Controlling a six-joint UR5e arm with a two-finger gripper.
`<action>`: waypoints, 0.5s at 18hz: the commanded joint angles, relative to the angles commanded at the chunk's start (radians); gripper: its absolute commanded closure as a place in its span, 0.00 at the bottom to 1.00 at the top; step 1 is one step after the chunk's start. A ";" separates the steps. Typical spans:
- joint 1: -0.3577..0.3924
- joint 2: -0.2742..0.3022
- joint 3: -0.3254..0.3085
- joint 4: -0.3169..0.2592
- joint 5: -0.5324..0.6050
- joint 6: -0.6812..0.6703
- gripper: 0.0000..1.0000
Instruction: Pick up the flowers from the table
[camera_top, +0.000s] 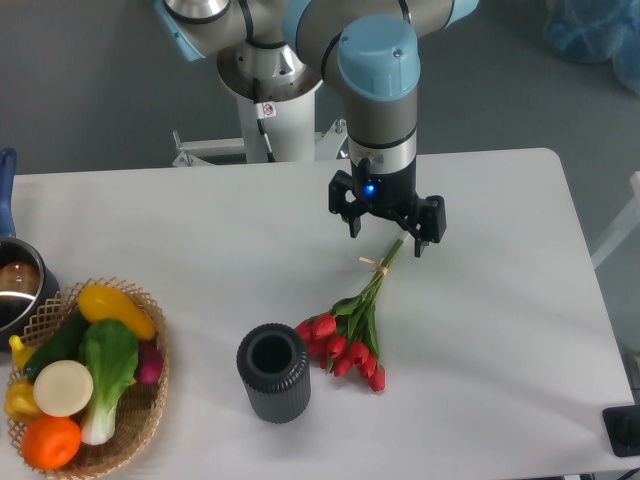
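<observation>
White table (200, 220) carries the flowers (350, 330), which lie flat just beside the dark ribbed vase (272, 373), blooms toward it. Above the stem ends hangs the gripper (385, 235), fingers (353, 222) spread apart, grasping nothing. Descent, closing and lifting all remain, by my judgement.

Right of flowers (350, 335): bare table (500, 300) is lying open.
Left of blooms: dark ribbed vase (272, 373) is standing just beside, narrowing the way.
Above stems: gripper (385, 238) is hanging.
Far left: vegetable basket (85, 385) is sitting well apart.
</observation>
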 joint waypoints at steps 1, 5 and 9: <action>-0.002 0.000 -0.002 0.000 0.000 0.000 0.00; -0.002 -0.002 -0.003 0.000 -0.002 0.000 0.00; -0.002 -0.006 -0.017 0.002 -0.009 -0.005 0.00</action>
